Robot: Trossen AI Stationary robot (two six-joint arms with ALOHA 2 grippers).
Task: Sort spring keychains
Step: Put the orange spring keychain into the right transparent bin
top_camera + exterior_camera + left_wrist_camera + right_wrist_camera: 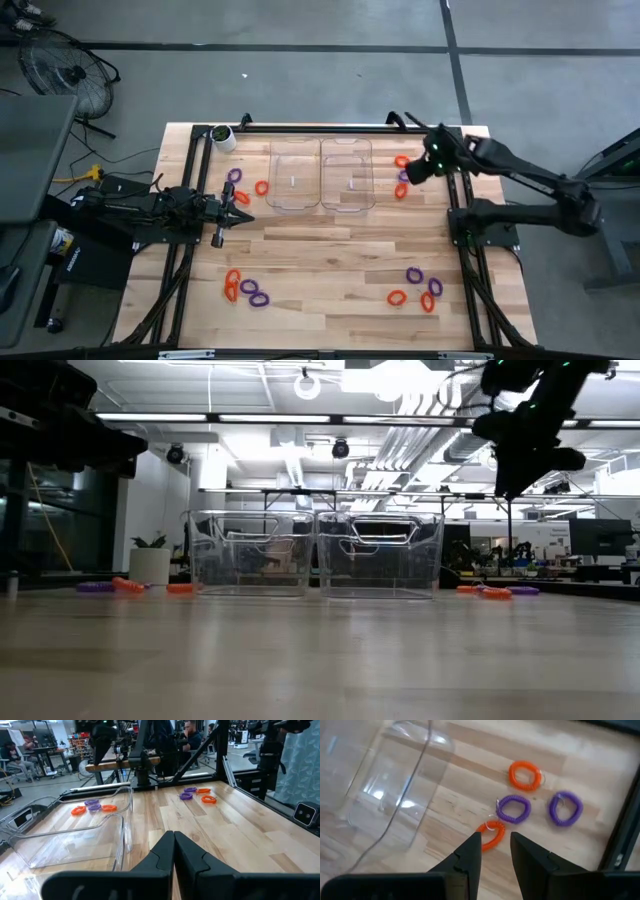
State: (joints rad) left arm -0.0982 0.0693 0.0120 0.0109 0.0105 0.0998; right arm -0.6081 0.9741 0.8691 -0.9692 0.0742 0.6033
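Spring keychains (514,808) scattered | right gripper (495,847) jaws apart above | nothing held

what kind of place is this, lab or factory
Most likely a robotics lab or workshop. The wooden table stands on bare concrete, a floor fan sits nearby, and the low view shows exposed ceiling ducts, while people sit at workbenches behind.

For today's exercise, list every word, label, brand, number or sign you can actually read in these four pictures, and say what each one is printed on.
No text can be read in any view.
The white-and-green roll shows colour but no letters that can be made out.
The clear trays, the spring keychains and the table bear no markings.
Screens and shelves in the room behind are too far off to read.
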